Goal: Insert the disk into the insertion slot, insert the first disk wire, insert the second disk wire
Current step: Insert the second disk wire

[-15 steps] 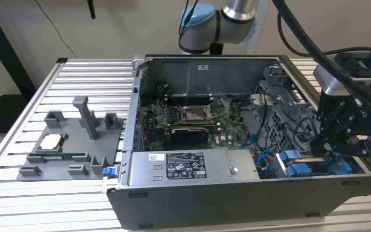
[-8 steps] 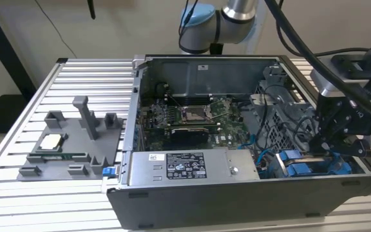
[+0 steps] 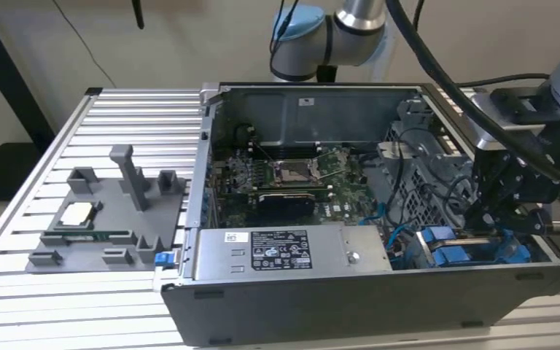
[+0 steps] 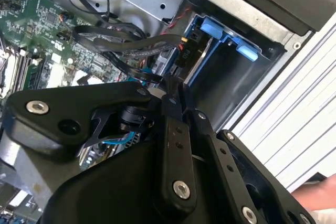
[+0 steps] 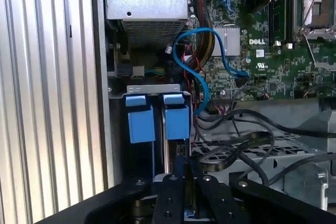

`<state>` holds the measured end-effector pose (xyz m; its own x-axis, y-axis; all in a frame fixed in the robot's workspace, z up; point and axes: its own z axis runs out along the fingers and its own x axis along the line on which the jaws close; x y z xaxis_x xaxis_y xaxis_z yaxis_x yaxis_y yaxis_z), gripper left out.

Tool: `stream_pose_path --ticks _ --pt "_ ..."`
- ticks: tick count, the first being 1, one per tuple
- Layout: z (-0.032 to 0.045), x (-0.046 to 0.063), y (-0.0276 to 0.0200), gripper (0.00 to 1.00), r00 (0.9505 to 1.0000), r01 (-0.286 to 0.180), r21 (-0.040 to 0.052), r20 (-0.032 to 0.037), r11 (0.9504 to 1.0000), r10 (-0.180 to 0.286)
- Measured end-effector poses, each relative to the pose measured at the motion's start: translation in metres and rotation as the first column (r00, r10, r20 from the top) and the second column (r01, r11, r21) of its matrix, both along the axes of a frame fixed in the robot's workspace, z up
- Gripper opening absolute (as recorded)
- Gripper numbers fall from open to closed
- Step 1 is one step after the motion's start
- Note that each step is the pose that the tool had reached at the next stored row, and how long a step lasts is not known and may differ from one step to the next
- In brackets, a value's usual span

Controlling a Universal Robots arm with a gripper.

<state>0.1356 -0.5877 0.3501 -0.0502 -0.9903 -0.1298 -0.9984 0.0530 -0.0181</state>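
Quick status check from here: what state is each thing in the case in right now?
Computer case: side panel off, interior exposed.
Disk: seated in the drive bay, blue carrier tabs showing.
Hand: at the drive bay, fingers close together.
Blue cable: loose loop above the bay.
Processor socket: uncovered.

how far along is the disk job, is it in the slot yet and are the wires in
Looks done: the disk's blue carrier sits in the bay at the case's front corner, its blue tabs lined up in the slot. In hand: the gripper hangs right over that bay, with black cables close beside it; whether it holds one is hidden. Left: I cannot confirm either disk wire is plugged in, since the connectors are out of sight.
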Motion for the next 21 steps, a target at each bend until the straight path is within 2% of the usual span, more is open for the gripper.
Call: stream_pose_path --ticks 3,5,11,21 --pt "-0.0022 0.0000 0.0003 0.16 0.9999 0.000 -0.0003 0.0119 1.0000 0.000" --pt "-0.0034 0.0001 0.0008 0.16 0.9999 0.000 0.0003 0.0165 1.0000 0.000" --pt "-0.0057 0.0000 0.0023 0.16 0.9998 0.000 0.0016 0.0204 1.0000 0.000" --pt "-0.0082 0.0016 0.0024 0.16 0.9998 0.000 0.0016 0.0219 1.0000 0.000"
